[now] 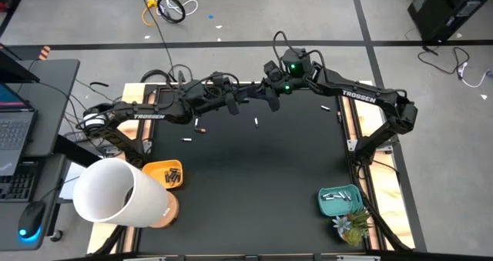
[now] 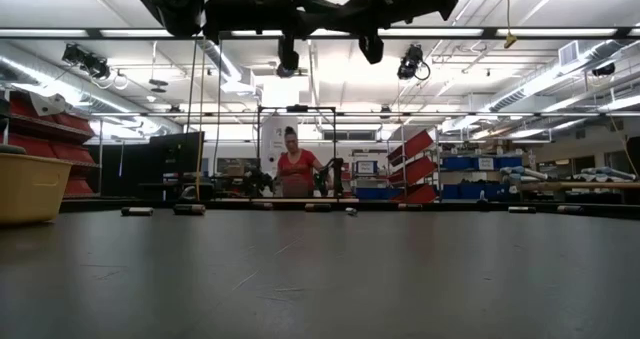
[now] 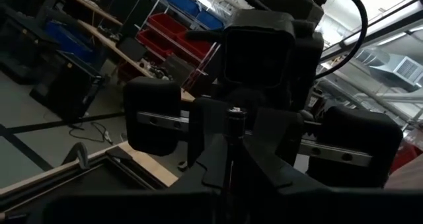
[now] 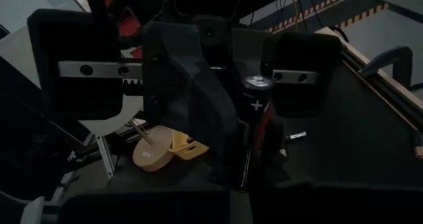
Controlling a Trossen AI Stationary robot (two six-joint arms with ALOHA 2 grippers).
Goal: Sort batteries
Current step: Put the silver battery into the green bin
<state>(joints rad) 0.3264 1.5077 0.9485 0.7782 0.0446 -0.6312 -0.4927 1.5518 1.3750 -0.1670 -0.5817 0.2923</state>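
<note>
Left gripper [image 1: 231,107]: fingers closed on a dark battery [image 4: 254,108], raised at table's far edge.
Right gripper [image 1: 271,101]: closed, facing it.

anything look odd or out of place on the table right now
Yes: a lamp with a large white shade stands at the table's front left corner, overhanging the yellow bin that holds dark batteries. A few slim loose batteries are scattered on the black mat, unsorted. The teal bin sits normally.
</note>
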